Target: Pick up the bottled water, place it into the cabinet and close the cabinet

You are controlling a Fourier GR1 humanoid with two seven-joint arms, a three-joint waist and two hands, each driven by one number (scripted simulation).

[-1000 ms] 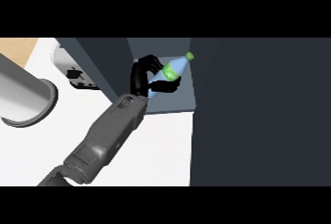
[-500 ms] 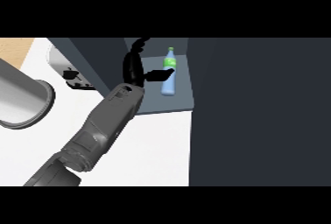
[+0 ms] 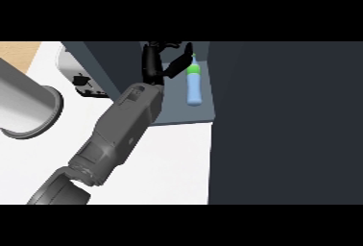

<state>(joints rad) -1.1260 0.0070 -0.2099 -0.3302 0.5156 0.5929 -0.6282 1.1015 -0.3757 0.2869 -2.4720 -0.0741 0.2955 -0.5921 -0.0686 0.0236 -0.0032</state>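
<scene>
A: What is seen to the left of the hand?

B: A large grey pot is seen well off to its left on the white counter, and a toaster-like appliance nearer, beside the cabinet's side wall.

A: And the hand itself?

B: It is reached into the open cabinet on a grey forearm. Its fingers are spread and relaxed; nothing is held or pinched. Which arm it belongs to cannot be read from the view with certainty; it is taken as the left.

A: Where is the bottle?

B: Just to the right of the fingers, set on the cabinet floor, green cap away from the robot. A narrow gap seems to be kept between fingertips and bottle, though that is hard to judge.

A: So placing is judged done?

B: Yes. The hand should be drawn straight back without the bottle being brushed, and then the dark door at the far right can be swung shut.
</scene>
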